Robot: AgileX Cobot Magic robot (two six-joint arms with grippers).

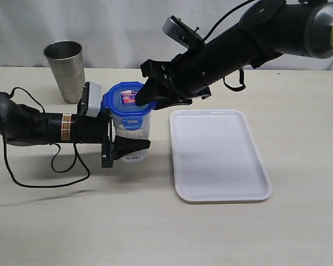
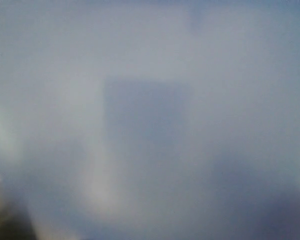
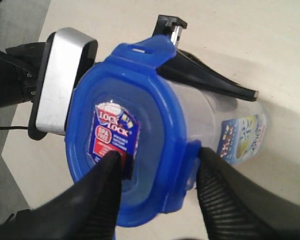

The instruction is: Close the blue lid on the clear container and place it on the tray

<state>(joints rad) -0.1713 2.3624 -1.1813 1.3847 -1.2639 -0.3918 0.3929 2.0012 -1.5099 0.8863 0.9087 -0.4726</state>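
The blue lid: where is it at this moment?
In the exterior view, left of centre, the blue lid sits on top of the clear container, between the steel cup and the tray.

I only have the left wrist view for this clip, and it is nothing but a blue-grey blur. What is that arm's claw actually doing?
Observer: The left claw straddles the clear container low down and grips it upright.
Reviewer: Is the lid on yet?
Observer: The blue lid sits on the container's mouth. In the right wrist view one flap sticks outward and looks unlatched.
Reviewer: And the other arm?
Observer: The right claw is open at the lid's edge, with one finger on the lid's top and the other outside a side flap.
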